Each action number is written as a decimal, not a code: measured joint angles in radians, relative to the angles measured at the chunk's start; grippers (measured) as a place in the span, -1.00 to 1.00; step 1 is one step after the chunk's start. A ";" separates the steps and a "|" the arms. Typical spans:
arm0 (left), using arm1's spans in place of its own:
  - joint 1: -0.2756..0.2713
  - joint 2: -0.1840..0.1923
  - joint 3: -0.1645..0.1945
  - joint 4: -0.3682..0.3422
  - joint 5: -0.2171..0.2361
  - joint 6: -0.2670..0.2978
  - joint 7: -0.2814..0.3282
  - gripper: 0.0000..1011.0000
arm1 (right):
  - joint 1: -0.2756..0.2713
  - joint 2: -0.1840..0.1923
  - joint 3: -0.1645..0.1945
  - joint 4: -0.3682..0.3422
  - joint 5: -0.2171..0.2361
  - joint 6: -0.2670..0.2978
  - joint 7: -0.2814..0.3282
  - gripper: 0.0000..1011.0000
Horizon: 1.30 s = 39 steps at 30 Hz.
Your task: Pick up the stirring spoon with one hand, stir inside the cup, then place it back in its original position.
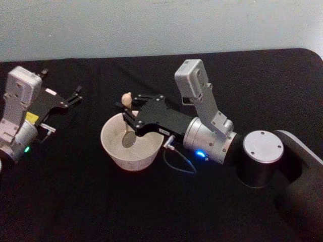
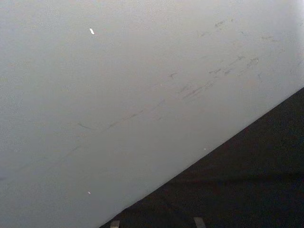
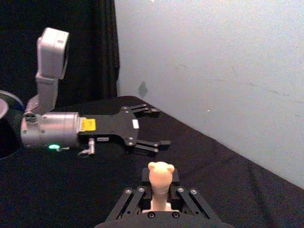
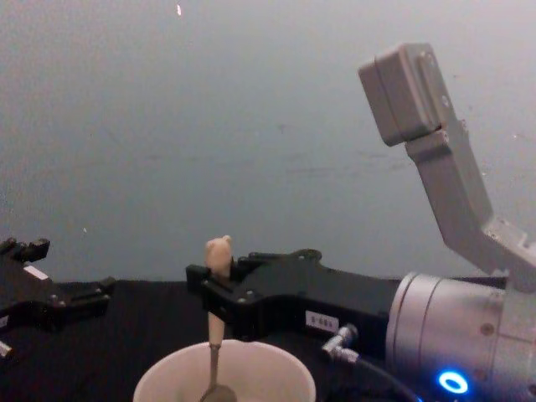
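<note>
The cream-white cup [image 1: 135, 160] stands on the black table in the middle of the head view. The stirring spoon [image 1: 126, 132] stands nearly upright in it, its metal bowl down inside the cup and its little animal knob [image 4: 219, 250] on top. My right gripper [image 1: 126, 114] reaches in from the right above the cup's far rim and is shut on the spoon's beige handle just below the knob. In the right wrist view the knob [image 3: 160, 172] rises between my fingers. My left gripper [image 1: 74, 97] is parked at the far left, open with nothing in it. The original position is out of view.
A pale wall [image 1: 151, 25] runs along the table's far edge. Black tabletop [image 1: 101, 201] lies in front of the cup. A thin cable [image 1: 181, 164] loops from my right wrist down beside the cup.
</note>
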 joint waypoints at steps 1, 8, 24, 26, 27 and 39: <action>0.000 0.000 0.000 0.000 0.000 0.000 0.000 0.98 | 0.001 -0.001 0.002 0.002 -0.001 0.000 -0.001 -0.58; 0.000 0.000 0.000 0.000 0.000 0.000 0.000 0.98 | -0.002 -0.001 0.025 0.007 -0.006 0.000 -0.009 -0.58; 0.000 0.000 0.000 0.000 0.000 0.000 0.000 0.98 | -0.053 0.059 0.064 -0.068 0.026 0.020 0.018 -0.58; 0.000 0.000 0.000 0.000 0.000 0.000 0.000 0.98 | -0.058 0.064 0.064 -0.075 0.030 0.023 0.022 -0.58; 0.000 0.000 0.000 0.000 0.000 0.000 0.000 0.98 | -0.060 0.067 0.064 -0.078 0.032 0.024 0.023 -0.58; 0.000 0.000 0.000 0.000 0.000 0.000 0.000 0.98 | -0.078 0.086 0.030 -0.104 0.033 0.029 0.046 -0.58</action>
